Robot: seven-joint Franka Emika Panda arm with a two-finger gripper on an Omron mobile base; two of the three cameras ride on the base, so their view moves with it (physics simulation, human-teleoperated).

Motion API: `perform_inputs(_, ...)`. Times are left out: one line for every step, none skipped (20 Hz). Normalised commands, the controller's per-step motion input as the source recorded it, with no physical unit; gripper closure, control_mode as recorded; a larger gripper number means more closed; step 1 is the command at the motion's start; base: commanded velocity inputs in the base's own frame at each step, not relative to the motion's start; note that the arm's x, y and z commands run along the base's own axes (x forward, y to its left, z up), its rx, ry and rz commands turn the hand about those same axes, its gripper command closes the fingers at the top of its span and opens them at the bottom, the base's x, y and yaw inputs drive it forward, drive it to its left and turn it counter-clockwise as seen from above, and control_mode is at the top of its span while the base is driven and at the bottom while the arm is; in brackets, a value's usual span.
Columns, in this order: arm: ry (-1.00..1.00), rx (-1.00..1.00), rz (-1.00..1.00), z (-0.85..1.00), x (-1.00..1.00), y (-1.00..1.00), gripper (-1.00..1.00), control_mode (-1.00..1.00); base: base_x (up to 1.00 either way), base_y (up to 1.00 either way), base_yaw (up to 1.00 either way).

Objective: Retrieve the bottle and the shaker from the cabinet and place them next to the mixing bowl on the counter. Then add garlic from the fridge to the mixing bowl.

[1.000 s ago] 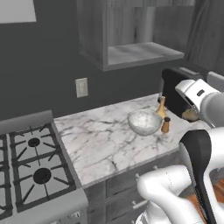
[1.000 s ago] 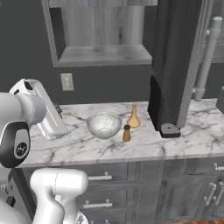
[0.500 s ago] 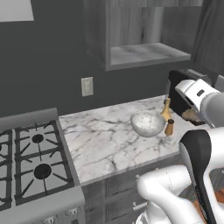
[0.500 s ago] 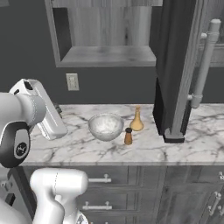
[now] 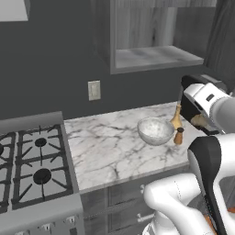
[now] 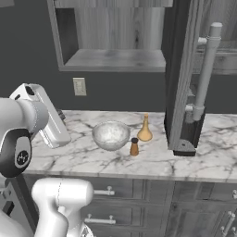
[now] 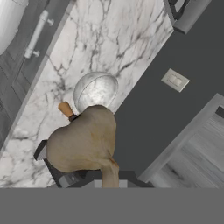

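**Operator:** What is the state of the tool?

**Tech:** Your tool [image 5: 196, 117] is closed narrow on the garlic [image 5: 199, 121]. In the hand view the garlic [image 7: 85, 140] is a large tan lump directly ahead of the fingers, and it covers them.

**Operator:** Where is the garlic relative to the bowl?

**Tech:** It is off the tabletop [image 5: 105, 142], held in the air. In the left base view you see it to the right of the bottle [image 5: 176, 118] and the bowl [image 5: 155, 130]. In the hand view it overlaps the near rim of the bowl [image 7: 95, 89].

**Operator:** Where are the other items?

**Tech:** The bottle stands upright just beside the bowl. The shaker [image 5: 179, 136] stands upright in front of the bottle, also just beside the bowl. Both rest on the tabletop.

**Operator:** And around them?

**Tech:** The cabinet [image 5: 151, 55] hangs on the wall above the tabletop. An open cabinet door hangs to the right of the bottle in the right base view. An outlet [image 5: 94, 90] is on the wall, and a stove [image 5: 32, 160] adjoins the tabletop's left end.
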Motion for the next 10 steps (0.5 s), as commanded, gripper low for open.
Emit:
perform_inputs(0.00,0.00,0.00,0.00,0.00,0.00,1.00,1.00,0.26,-0.35,0.13)
perform_inputs(0.00,0.00,0.00,0.00,0.00,0.00,1.00,1.00,0.26,-0.36,0.13)
perform_inputs(0.00,0.00,0.00,0.00,0.00,0.00,1.00,1.00,0.24,-0.36,0.13)
perform_inputs(0.00,0.00,0.00,0.00,0.00,0.00,1.00,1.00,0.23,-0.37,0.13)
perform_inputs(0.00,0.00,0.00,0.00,0.00,0.00,1.00,1.00,0.21,-0.38,0.12)
perform_inputs(0.00,0.00,0.00,0.00,0.00,0.00,1.00,1.00,0.21,-0.36,0.12)
perform_inputs(0.00,0.00,0.00,0.00,0.00,0.00,1.00,1.00,0.21,-0.36,0.12)
perform_inputs(0.00,0.00,0.00,0.00,0.00,0.00,1.00,1.00,0.24,-0.36,0.11)
perform_inputs(0.00,0.00,0.00,0.00,0.00,0.00,1.00,1.00,0.24,-0.35,0.11)
perform_inputs(0.00,0.00,0.00,0.00,0.00,0.00,1.00,1.00,0.24,-0.34,0.10)
